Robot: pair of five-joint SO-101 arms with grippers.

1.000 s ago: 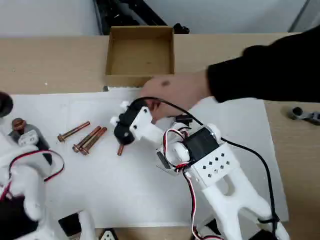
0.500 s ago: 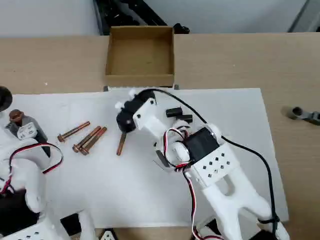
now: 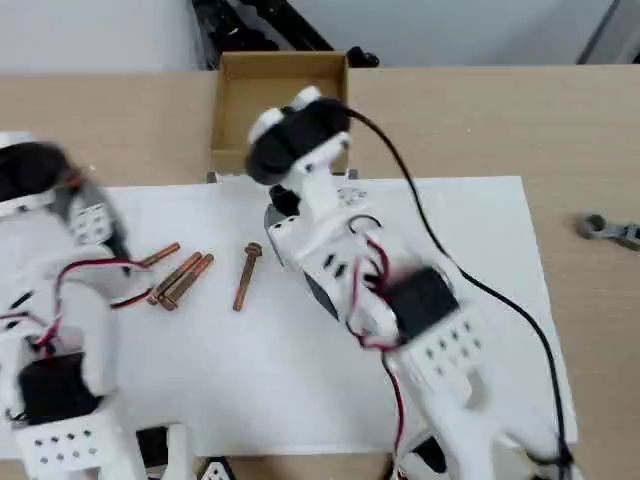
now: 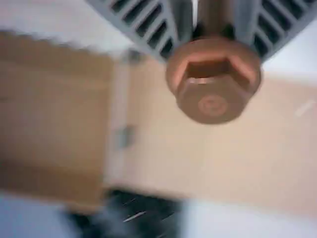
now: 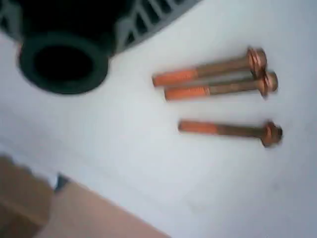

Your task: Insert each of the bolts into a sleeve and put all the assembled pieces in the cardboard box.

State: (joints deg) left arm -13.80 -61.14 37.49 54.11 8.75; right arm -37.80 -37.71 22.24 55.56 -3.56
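Observation:
My left gripper (image 4: 213, 27) is shut on a copper bolt (image 4: 213, 89), head towards the camera, shank between the grey ribbed jaws. In the high view this gripper (image 3: 45, 172) is raised at the sheet's left edge. My right gripper (image 5: 64, 34) is shut on a black sleeve (image 5: 63, 62), its open end facing the camera. From above, that gripper (image 3: 292, 142) hovers at the near wall of the cardboard box (image 3: 240, 95). One bolt (image 3: 245, 277) lies alone on the white sheet (image 3: 250, 370). A pair of bolts (image 3: 180, 280) lies left of it, and another bolt (image 3: 162, 255) shows beside the left arm.
A grey metal tool (image 3: 610, 229) lies on the bare wooden table at the far right. The right arm's body (image 3: 400, 300) covers the middle of the sheet. Dark equipment (image 3: 250, 25) stands behind the box.
A person's hand that was by the right gripper has withdrawn. The right gripper rose from the sheet toward the box, uncovering one bolt. The left arm lifted and swung inward with its bolt.

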